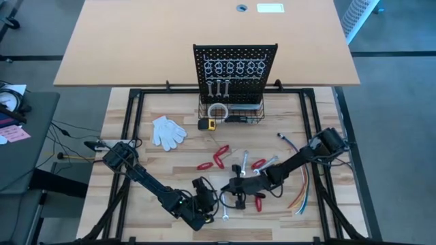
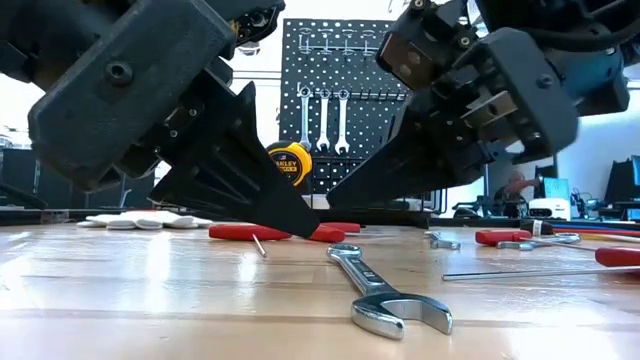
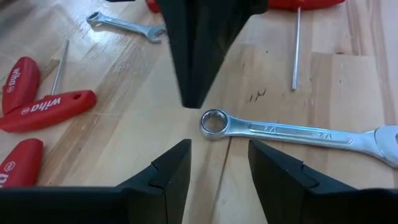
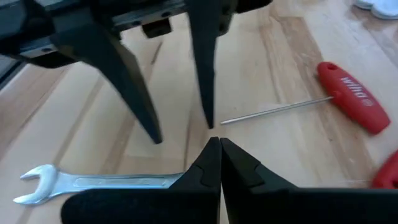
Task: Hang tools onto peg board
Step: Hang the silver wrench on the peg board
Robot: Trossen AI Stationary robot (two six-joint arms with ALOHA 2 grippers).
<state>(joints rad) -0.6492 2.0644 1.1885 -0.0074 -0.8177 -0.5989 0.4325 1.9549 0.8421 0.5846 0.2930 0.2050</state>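
The peg board [image 1: 235,64] stands upright at the far edge of the wooden table [image 1: 136,129], with three wrenches [image 1: 217,88] already hanging on it and a wire basket [image 1: 231,114] at its foot. It is well away from where both arms are working, so any tool lifted here has a long carry, and a weak grip would drop it on the way.

Both arms crowd over one spot near the table's front edge. The left gripper [image 3: 217,163] has its jaws parted and holds nothing; they stand either side of the ring end of a silver wrench [image 3: 292,132] lying flat on the wood. The right gripper [image 4: 219,149] is clenched tight, tips together, just beside that same wrench's shank [image 4: 102,181]. Whether it has pinched the thin metal cannot be told (in the low view the tips seem to be above the table with the wrench lying free in front).

In my judgement the main risks are these:
- the two sets of fingers nearly touch, so a small move by either could knock them together;
- a flat, slim wrench may skid away instead of lifting;
- the red-handled tools [image 3: 46,106] lying near could be nudged further off.
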